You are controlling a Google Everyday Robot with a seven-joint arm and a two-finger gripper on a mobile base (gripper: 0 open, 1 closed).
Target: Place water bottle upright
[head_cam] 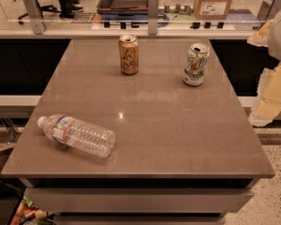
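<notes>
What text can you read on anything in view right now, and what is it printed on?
"7": large mark on the green-white can; the rest is blurred.
Gold-brown can: script lettering, unreadable.
Water bottle, lying on its side: label print too small to read.
Cardboard box in the background: sticker unreadable.
Hand, at the far right of the view: no text seen.

A gold-brown can (pixel 129 54) is standing upright near the far edge of a grey-brown table (pixel 168 125). A green-white can (pixel 195 64) is standing upright to its right, well apart. A cardboard box (pixel 214 1) is sitting beyond the glass barrier (pixel 84 13) behind.
</notes>
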